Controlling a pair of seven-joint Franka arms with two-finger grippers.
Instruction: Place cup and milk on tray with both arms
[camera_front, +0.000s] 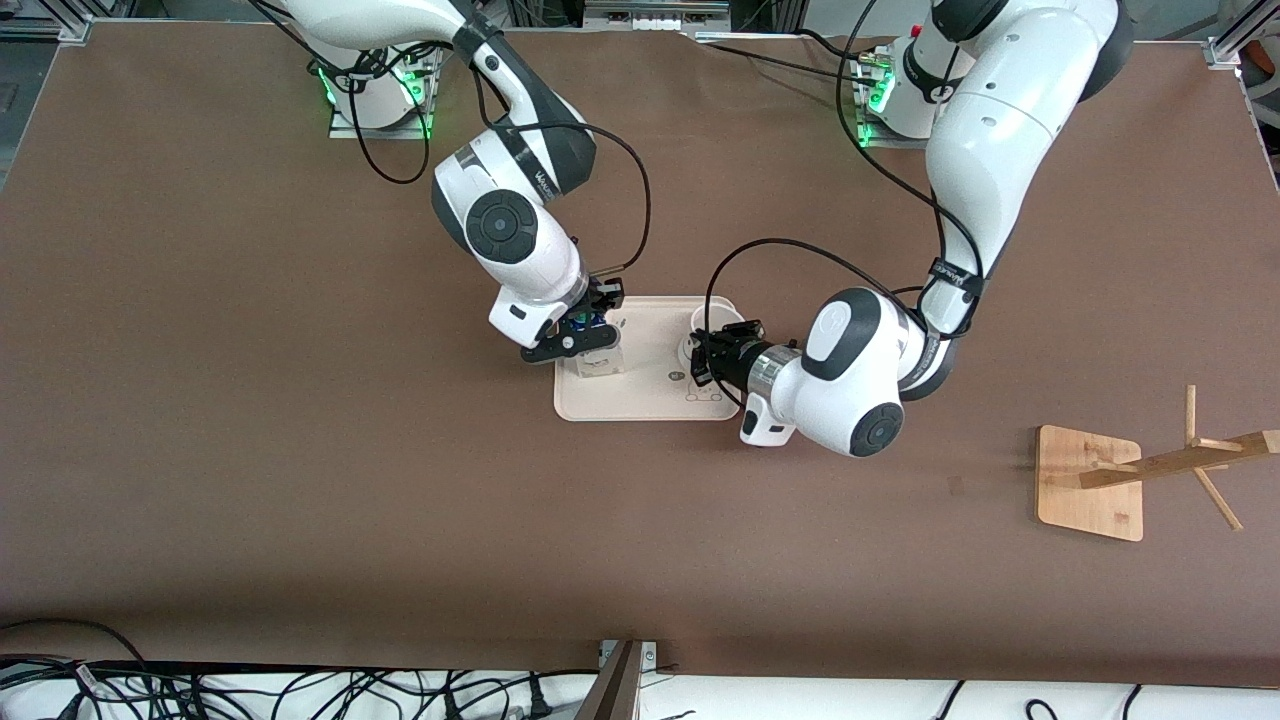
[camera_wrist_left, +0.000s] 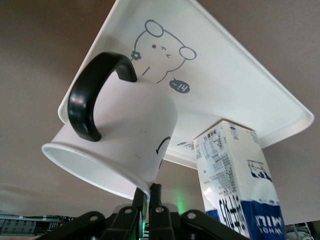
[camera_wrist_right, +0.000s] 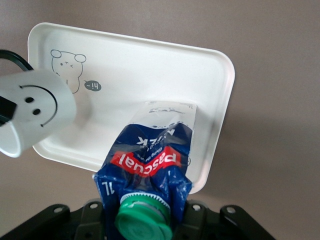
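The cream tray (camera_front: 650, 400) lies mid-table. My right gripper (camera_front: 588, 330) is opening at the top of the milk (camera_front: 598, 358), a blue-topped carton with a green cap (camera_wrist_right: 145, 219). The milk stands upright on the tray's end toward the right arm. My left gripper (camera_front: 706, 356) is shut on the rim of the white smiley cup (camera_front: 712, 330), its fingers (camera_wrist_left: 156, 196) pinching the wall. The cup (camera_wrist_left: 120, 135) is tilted, with its base toward the tray (camera_wrist_left: 240, 75) at the end toward the left arm. I cannot tell whether its base touches the tray. The cup (camera_wrist_right: 32, 107) and the milk (camera_wrist_left: 235, 185) each show in the other wrist view.
A wooden rack with a square base (camera_front: 1090, 483) and a tilted peg arm (camera_front: 1180, 462) stands toward the left arm's end of the table, nearer the front camera than the tray. Cables (camera_front: 300, 690) run along the table's front edge.
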